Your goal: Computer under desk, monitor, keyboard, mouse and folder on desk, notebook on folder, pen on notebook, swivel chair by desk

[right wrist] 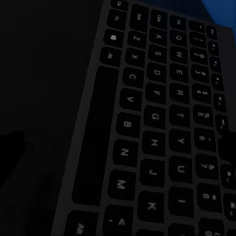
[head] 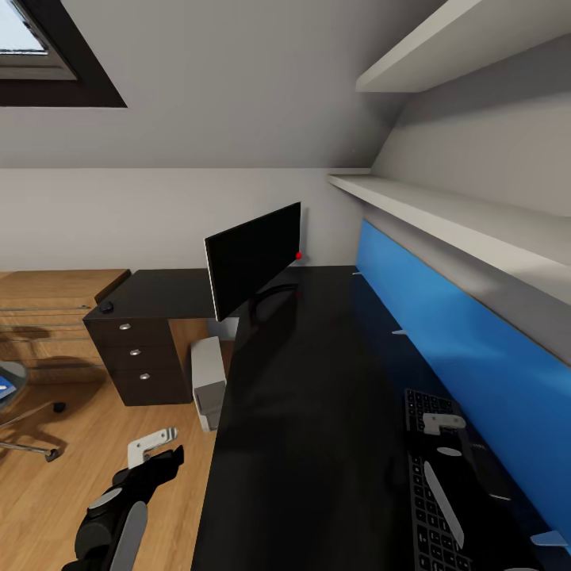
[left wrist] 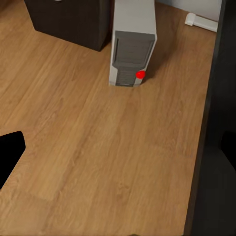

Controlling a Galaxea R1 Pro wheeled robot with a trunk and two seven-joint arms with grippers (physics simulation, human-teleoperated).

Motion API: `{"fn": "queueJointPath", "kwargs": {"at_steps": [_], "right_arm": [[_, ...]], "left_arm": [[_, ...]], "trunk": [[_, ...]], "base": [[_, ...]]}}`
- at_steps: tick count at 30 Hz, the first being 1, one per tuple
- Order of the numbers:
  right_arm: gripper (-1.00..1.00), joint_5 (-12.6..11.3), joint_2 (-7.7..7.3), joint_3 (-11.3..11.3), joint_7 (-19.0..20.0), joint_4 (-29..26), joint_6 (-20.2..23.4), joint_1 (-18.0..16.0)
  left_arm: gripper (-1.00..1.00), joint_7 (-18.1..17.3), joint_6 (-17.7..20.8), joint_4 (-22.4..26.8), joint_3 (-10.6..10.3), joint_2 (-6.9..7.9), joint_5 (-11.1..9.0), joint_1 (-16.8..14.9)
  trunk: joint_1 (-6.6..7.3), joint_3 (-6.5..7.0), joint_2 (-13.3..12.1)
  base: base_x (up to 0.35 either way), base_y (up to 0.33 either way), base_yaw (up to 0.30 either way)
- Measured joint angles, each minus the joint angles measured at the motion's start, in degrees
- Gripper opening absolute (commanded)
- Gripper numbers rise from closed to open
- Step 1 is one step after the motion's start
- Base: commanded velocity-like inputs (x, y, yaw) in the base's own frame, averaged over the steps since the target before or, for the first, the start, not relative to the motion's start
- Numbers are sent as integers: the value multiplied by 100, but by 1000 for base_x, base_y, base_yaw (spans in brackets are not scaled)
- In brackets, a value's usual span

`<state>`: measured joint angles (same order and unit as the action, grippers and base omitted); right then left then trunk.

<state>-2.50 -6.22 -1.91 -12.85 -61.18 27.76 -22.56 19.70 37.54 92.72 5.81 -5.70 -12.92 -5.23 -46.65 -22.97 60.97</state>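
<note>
The black monitor point(head: 254, 258) stands on the glossy black desk point(head: 317, 381), turned at an angle near the corner. Close to the blue wall panel, the dark keyboard point(head: 424, 507) lies flat on the desk, and my right gripper point(head: 442, 428) hovers just above it with its fingers apart; the keys point(right wrist: 152, 137) show close up. The tiny black mouse point(head: 105, 306) rests on the desk's far left wing. The grey-white computer point(head: 208, 381) point(left wrist: 132, 49) stands on the floor beside the desk edge. My left gripper point(head: 162, 450) point(left wrist: 118, 152) is open over the floor. The swivel chair point(head: 12, 373) is at the left edge.
Dark drawers point(head: 135, 357) with silver knobs sit under the desk's left wing. A blue wall panel point(head: 444, 317) runs behind the desk beneath white shelves point(head: 444, 214). Oak cabinets point(head: 47, 309) line the left wall, and oak floor point(left wrist: 98, 147) lies open left of the desk.
</note>
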Motion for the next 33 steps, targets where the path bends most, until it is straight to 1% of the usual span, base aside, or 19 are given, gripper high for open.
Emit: {"fn": "queueJointPath", "kwargs": {"at_steps": [7, 10, 18, 33], "right_arm": [[100, 3, -2, -3, -4, 0, 0, 0], [100, 3, -1, -1, -4, 0, 0, 0], [100, 6, -6, -8, -5, 0, 0, 0], [100, 3, 0, 0, -5, 0, 0, 0]], "left_arm": [[100, -1, -3, 1, 146, 20, -1, 0], [100, -1, -2, 1, 197, 46, -1, 0], [100, -1, -6, 1, 229, 116, -1, 0], [100, -1, -11, 1, 233, 133, -9, 0]], "trunk": [[0, 0, 0], [-65, -53, 119], [-241, -197, 440], [-571, -467, 1042]], "base": [[0, 0, 0], [0, 0, 0], [0, 0, 0], [0, 0, 0]]}}
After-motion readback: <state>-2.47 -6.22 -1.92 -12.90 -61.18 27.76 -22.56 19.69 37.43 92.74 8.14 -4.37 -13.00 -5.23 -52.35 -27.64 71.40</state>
